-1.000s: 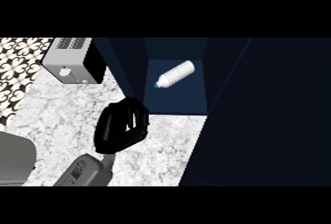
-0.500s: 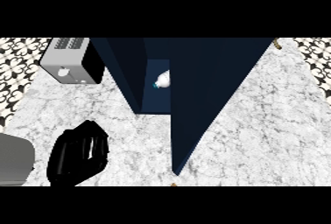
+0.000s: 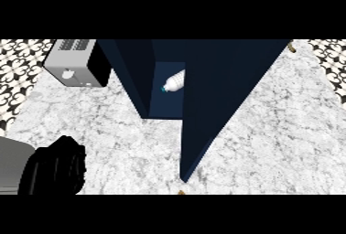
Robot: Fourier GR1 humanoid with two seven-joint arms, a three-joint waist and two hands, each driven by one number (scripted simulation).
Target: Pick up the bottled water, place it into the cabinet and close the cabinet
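Observation:
The bottled water [image 3: 174, 82], white with a teal cap, lies on its side inside the dark blue cabinet [image 3: 138, 68]. It shows through a narrow gap beside the cabinet door [image 3: 223, 91]. The door stands at an angle over most of the opening, its near corner out over the counter. My left hand [image 3: 55, 168] is low at the left over the marble, well away from the cabinet, fingers relaxed and holding nothing. My right hand does not show.
A silver toaster [image 3: 74, 67] stands at the back left beside the cabinet. A grey shape [image 3: 12, 165] sits at the lower left edge next to my hand. Marble counter [image 3: 283, 137] spreads to the right of the door.
The door has swung further over the opening, narrowing the gap around the bottle. My left hand has drawn back from the cabinet front to the lower left corner.

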